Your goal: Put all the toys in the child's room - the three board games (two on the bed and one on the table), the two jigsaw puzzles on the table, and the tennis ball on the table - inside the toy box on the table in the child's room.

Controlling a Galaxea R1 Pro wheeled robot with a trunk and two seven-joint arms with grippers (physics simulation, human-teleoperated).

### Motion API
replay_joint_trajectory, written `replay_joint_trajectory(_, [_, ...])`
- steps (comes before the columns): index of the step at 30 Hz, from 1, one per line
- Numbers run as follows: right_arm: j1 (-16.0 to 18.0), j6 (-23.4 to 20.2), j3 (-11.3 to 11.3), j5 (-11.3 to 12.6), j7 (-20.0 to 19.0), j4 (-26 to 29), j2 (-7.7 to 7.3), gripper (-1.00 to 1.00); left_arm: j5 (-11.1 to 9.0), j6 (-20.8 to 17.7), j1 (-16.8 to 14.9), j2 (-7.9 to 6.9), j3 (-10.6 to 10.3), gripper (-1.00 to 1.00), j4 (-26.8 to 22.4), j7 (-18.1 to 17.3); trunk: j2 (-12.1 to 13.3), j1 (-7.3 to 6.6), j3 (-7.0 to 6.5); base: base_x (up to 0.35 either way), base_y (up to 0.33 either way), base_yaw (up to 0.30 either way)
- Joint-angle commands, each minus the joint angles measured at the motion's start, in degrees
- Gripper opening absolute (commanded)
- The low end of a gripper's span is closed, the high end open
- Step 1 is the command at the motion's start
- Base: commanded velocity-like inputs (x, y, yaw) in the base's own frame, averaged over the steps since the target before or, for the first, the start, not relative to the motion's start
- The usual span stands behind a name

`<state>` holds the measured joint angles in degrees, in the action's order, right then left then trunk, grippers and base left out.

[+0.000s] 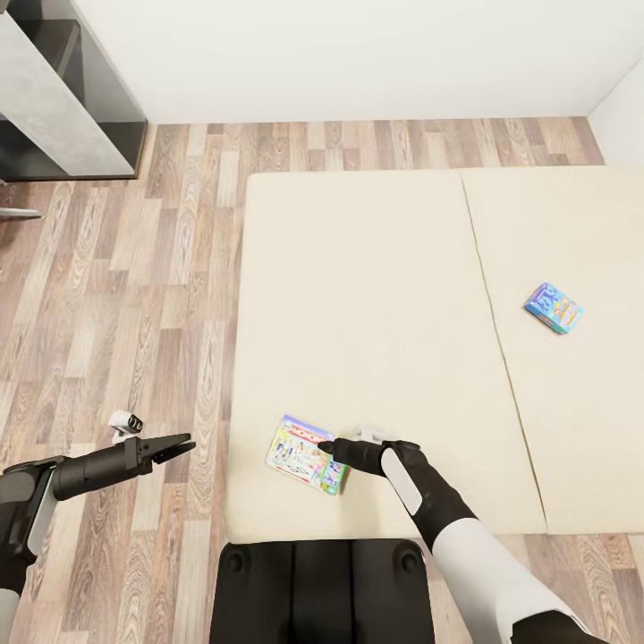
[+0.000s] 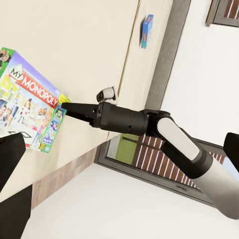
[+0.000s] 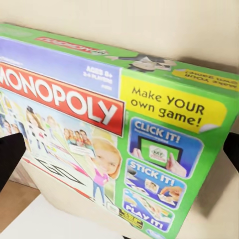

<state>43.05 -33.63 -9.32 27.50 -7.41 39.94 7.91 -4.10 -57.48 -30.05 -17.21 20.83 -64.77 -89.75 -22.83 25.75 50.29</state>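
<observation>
Item under inspection: large green-edged board game point(image 1: 307, 455) — a Monopoly box lying flat, cover up, near the foot edge of the bed point(image 1: 376, 295).
Second item: small blue board game point(image 1: 554, 308), flat on the other mattress half, well apart from both arms.
Right hand point(image 1: 327, 446): at the box's green side edge; from the head view I cannot tell whether its fingers are parted or closed. The right wrist view looks at the cover from close by.
Left hand point(image 1: 184, 443): over the floor beside the bed, fingers spread wide, holding nothing.
Handling judgement: stiff cardboard, likely light, glossy cover probably slippery — and the mattress gives under pressure.
Recommended hold: across the box's thickness at the nearest green edge.
</observation>
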Motion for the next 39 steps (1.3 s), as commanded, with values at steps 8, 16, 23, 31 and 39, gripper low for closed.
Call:
replay_joint_trajectory(8, [0.01,-0.21,0.05,-0.08,-0.13,0.05,0.02,1.00,0.06,-0.61,-0.01,-0.05,0.07,1.00,-0.01,-0.25,-0.09,0.03,0.06,0.000,0.000,0.000])
replay_joint_trajectory(16, [0.01,-0.21,0.09,-0.08,-0.13,0.05,0.00,1.00,0.06,-0.61,-0.01,-0.07,0.09,1.00,-0.01,-0.25,-0.09,0.03,0.06,0.000,0.028,0.000])
replay_joint_trajectory(23, [0.01,-0.14,0.09,-0.05,-0.10,0.05,0.03,1.00,0.06,-0.61,-0.01,-0.06,0.09,1.00,-0.01,-0.25,-0.09,0.03,0.06,0.000,0.054,0.000])
replay_joint_trajectory(31, [0.01,-0.04,0.09,-0.06,-0.09,0.05,0.07,1.00,0.06,-0.61,-0.01,-0.09,0.09,1.00,-0.01,-0.25,-0.09,0.03,0.06,0.000,0.003,0.000])
replay_joint_trajectory(39, [0.01,-0.04,0.09,-0.04,-0.11,0.05,0.03,1.00,0.06,-0.61,-0.01,-0.07,0.09,1.00,-0.01,-0.25,-0.09,0.03,0.06,0.000,0.000,0.000])
